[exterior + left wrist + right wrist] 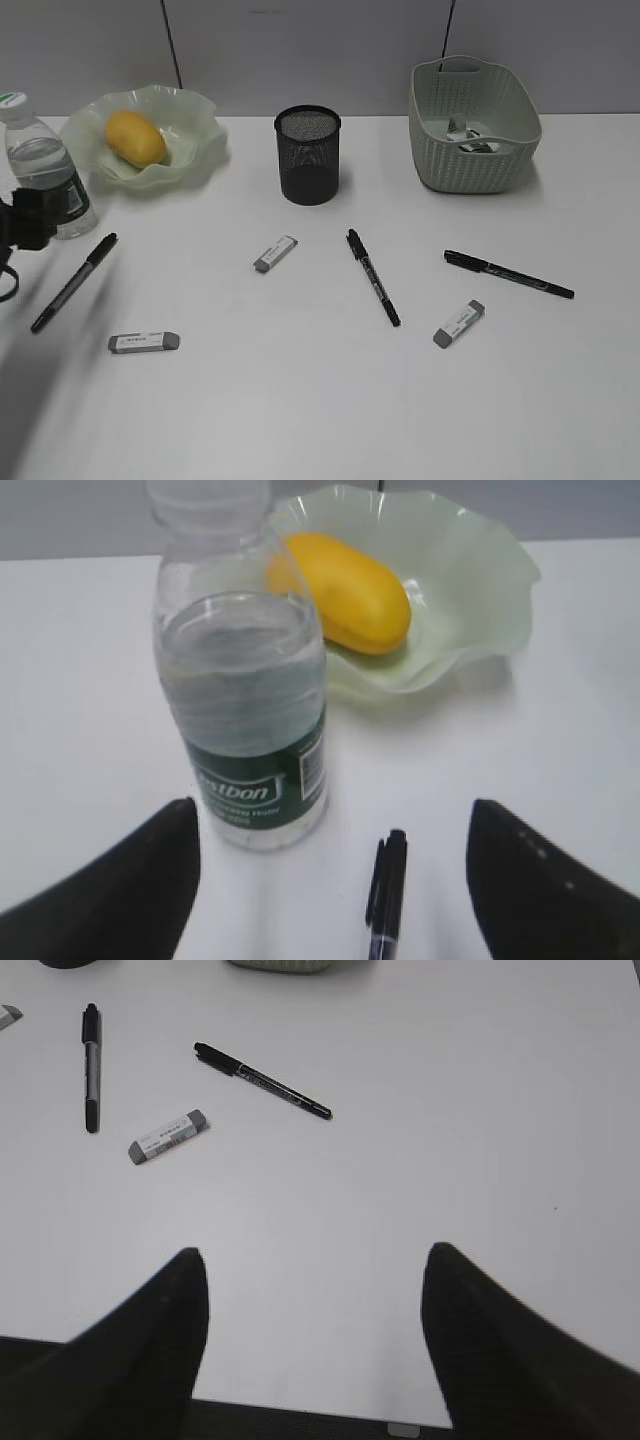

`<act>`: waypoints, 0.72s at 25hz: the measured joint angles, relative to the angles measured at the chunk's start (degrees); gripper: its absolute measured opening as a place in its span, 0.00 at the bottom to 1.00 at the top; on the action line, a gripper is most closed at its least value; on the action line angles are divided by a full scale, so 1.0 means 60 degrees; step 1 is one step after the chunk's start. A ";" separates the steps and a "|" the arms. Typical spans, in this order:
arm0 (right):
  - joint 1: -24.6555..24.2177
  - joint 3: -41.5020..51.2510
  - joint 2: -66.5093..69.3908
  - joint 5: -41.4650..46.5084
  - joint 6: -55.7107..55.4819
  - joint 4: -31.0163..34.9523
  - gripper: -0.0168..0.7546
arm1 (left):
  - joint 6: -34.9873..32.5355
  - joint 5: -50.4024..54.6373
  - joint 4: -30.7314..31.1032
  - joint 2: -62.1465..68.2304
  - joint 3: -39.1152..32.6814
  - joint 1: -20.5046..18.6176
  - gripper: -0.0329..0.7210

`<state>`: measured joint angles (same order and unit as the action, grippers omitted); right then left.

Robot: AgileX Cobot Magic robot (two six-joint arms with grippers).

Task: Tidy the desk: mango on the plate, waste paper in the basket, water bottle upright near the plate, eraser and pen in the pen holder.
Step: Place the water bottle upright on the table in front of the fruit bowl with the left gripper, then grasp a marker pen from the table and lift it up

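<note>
The mango [135,137] lies in the wavy-rimmed plate [200,140] at the back left. The water bottle [45,170] stands upright beside the plate. My left gripper [333,825] is open and empty, just in front of the bottle [245,680], with a pen tip [387,890] between its fingers. The waste paper [470,135] lies in the basket [475,165]. Three pens [73,282] [373,277] [508,274] and three erasers [275,253] [144,342] [459,323] lie on the desk. The pen holder [308,155] stands at the back middle. My right gripper [315,1253] is open and empty.
The right wrist view shows two pens [262,1081] [91,1067] and an eraser [168,1136] far ahead of the right gripper, which hangs over the desk's front edge [300,1405]. A grey wall runs behind the desk.
</note>
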<state>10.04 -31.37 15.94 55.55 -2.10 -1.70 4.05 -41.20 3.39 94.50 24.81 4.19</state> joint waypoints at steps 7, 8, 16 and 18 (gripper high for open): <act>0.0000 0.0000 0.0000 0.0000 0.0000 0.0000 0.71 | 0.0040 0.8252 -0.0158 -0.3078 0.1818 0.0000 0.86; 0.0000 0.0000 0.0000 -0.0011 0.0000 0.0000 0.71 | 0.0040 0.9393 -0.0292 -0.3285 0.2140 0.0000 0.86; 0.0000 0.0000 0.0000 -0.0113 0.0000 -0.0007 0.71 | -0.0752 1.5757 -0.2082 -0.3729 0.3720 0.0000 0.78; 0.0000 0.0000 0.0000 -0.0122 0.0000 -0.0015 0.71 | -0.0811 1.6508 -0.2384 -0.3928 0.3748 0.0000 0.75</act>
<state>10.04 -31.37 15.94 54.82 -2.10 -1.79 -0.81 57.85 -10.91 70.94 47.30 4.19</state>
